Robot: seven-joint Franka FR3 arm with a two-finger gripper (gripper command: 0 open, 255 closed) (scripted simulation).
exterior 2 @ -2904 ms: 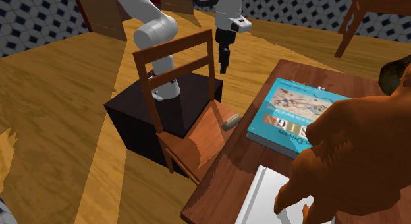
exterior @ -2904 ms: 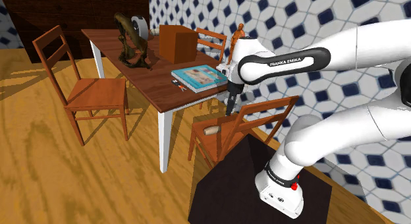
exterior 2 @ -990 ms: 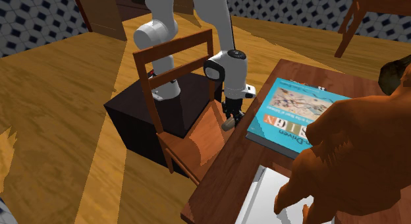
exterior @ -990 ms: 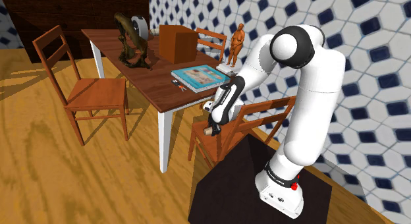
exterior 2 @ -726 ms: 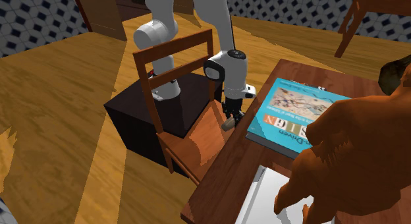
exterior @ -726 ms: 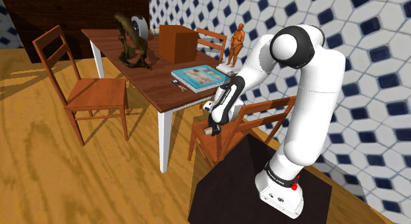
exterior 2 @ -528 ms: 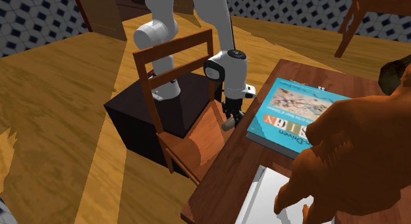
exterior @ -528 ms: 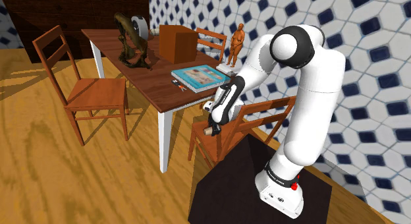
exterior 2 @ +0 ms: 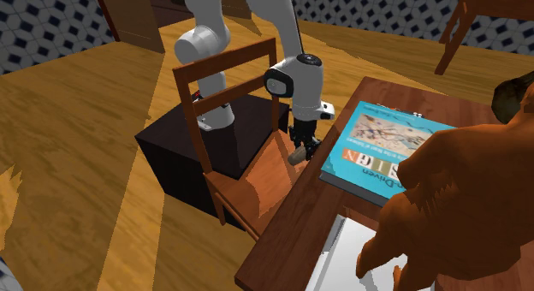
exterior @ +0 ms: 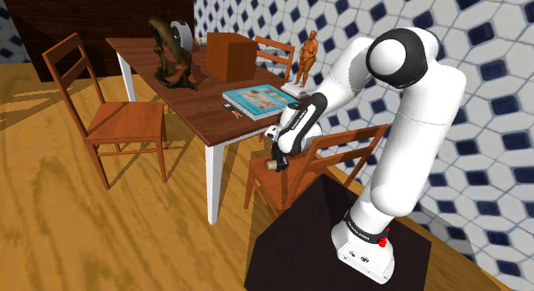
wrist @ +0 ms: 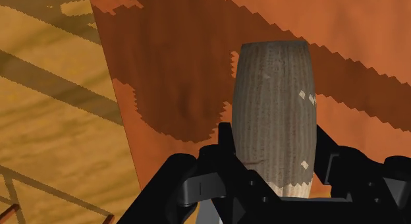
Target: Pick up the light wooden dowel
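The short, light brown, barrel-shaped dowel (wrist: 275, 111) is clasped between my two black fingers, its far end sticking out past them. My gripper (exterior: 276, 160) is shut on the dowel (exterior: 270, 166) and points down, holding it just above the seat of the near wooden chair (exterior: 272, 183). In the second exterior view the gripper (exterior 2: 299, 150) holds the dowel (exterior 2: 296, 157) over the seat's edge beside the table. In the wrist view the orange-brown seat (wrist: 197, 58) lies below the dowel, carrying its shadow.
A brown table (exterior: 205, 109) stands close to the chair, with a blue book (exterior 2: 381, 148) at its near edge. It also holds a brown box (exterior: 228, 56), a dark sculpture (exterior: 171, 50) and a small figurine (exterior: 306, 58). The chair's backrest (exterior 2: 227, 71) rises beside the arm. My black stand (exterior: 334, 238) sits behind.
The arm has risen a little over the last half second, and the dowel has come up slightly off the chair seat in the shut gripper.
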